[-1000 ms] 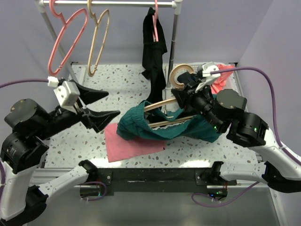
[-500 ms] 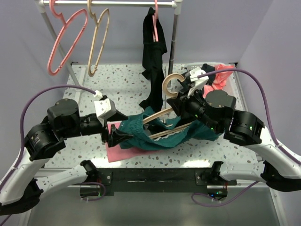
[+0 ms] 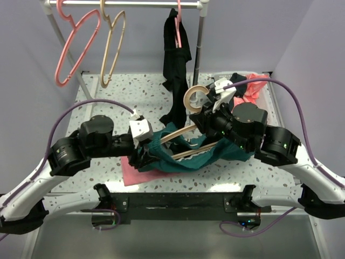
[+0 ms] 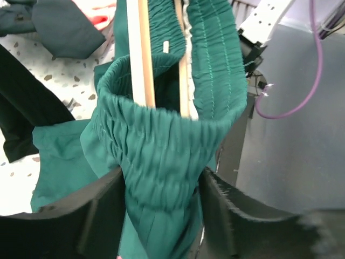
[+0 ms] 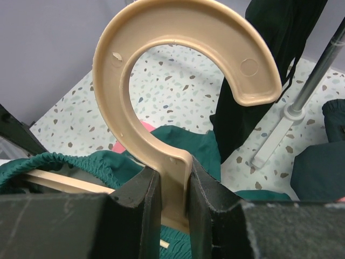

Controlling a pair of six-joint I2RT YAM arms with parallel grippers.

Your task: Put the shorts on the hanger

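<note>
The teal-green shorts [image 3: 180, 161] hang bunched over the lower bars of the tan hanger [image 3: 193, 97], just above the table's middle. My right gripper [image 3: 209, 116] is shut on the hanger's neck below the hook; the right wrist view shows the hanger [image 5: 178, 54] squeezed between both fingers of that gripper [image 5: 172, 189], with the shorts [image 5: 64, 162] below. My left gripper [image 3: 144, 156] is at the shorts' left end. In the left wrist view this gripper [image 4: 161, 181] pinches the gathered waistband of the shorts [image 4: 161, 135], which loops around the hanger's bars [image 4: 141, 54].
A flat pink cloth [image 3: 135, 174] lies under the shorts' left end. The rack's rail [image 3: 140, 3] at the back carries pink hangers [image 3: 75, 43], another tan hanger [image 3: 110, 48] and a long black garment [image 3: 177, 59]. Red-pink fabric [image 3: 254, 89] lies at the back right.
My left arm has swung right and down to the shorts' left end, and its jaws have narrowed onto the waistband. The right gripper has shifted the hanger slightly left.
</note>
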